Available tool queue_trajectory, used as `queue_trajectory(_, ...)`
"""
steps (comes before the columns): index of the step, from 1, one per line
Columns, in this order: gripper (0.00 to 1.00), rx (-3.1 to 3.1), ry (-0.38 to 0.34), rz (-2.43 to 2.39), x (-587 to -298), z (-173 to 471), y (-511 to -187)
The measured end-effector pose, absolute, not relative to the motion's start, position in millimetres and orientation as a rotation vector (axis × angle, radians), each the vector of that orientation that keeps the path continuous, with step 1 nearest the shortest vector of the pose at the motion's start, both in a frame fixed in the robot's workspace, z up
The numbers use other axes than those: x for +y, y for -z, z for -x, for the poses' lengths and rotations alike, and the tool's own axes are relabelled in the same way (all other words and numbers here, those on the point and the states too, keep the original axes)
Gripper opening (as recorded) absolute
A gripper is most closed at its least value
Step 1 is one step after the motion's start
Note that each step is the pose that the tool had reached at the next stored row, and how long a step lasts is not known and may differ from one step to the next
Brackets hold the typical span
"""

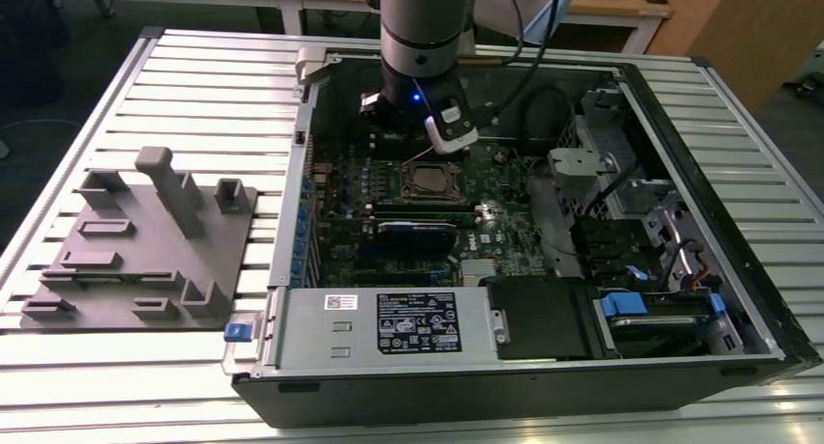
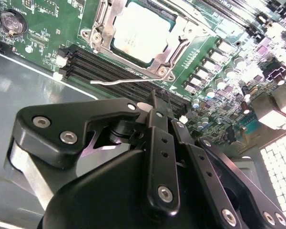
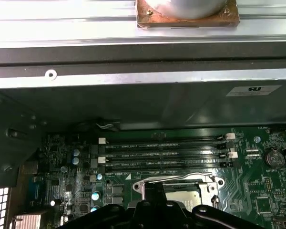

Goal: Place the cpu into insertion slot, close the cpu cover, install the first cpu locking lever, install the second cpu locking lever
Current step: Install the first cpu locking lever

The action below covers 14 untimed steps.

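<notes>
Hovering above the seated cpu (image 2: 142,29), the pincer (image 2: 156,102) looks pinched narrow and empty. That thin locking lever (image 2: 119,81) seems springy and slippery, best pressed near its free tip.

Silver-grey cpu (image 2: 142,29), green motherboard (image 3: 243,177), black memory slots (image 3: 162,152), grey fixture block (image 1: 142,270)

From my station I see an open computer case (image 1: 515,394) lying on a slatted metal table (image 1: 129,386). On the exterior view's left, a grey fixture block (image 1: 142,251) sits just beside the case. Inside, a green motherboard (image 1: 503,236) lies flat. A labelled power supply (image 1: 386,323) runs along the near wall, with a blue tab (image 1: 237,330) at its left corner. In both wrist views, long black memory slots (image 3: 162,152) (image 2: 105,67) run parallel, with a coin battery (image 3: 273,157) (image 2: 12,22) near them.
</notes>
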<state>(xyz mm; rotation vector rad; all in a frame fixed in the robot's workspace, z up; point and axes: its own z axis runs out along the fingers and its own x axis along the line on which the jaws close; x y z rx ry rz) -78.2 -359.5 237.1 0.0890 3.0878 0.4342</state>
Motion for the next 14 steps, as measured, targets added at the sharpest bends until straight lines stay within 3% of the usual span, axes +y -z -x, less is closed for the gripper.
queue_trajectory(10,0.11,3.088,-0.430,-0.090,-355.7,76.6,-233.8)
queue_trajectory(14,0.11,3.093,-0.379,-0.094,-352.6,76.4,-232.8)
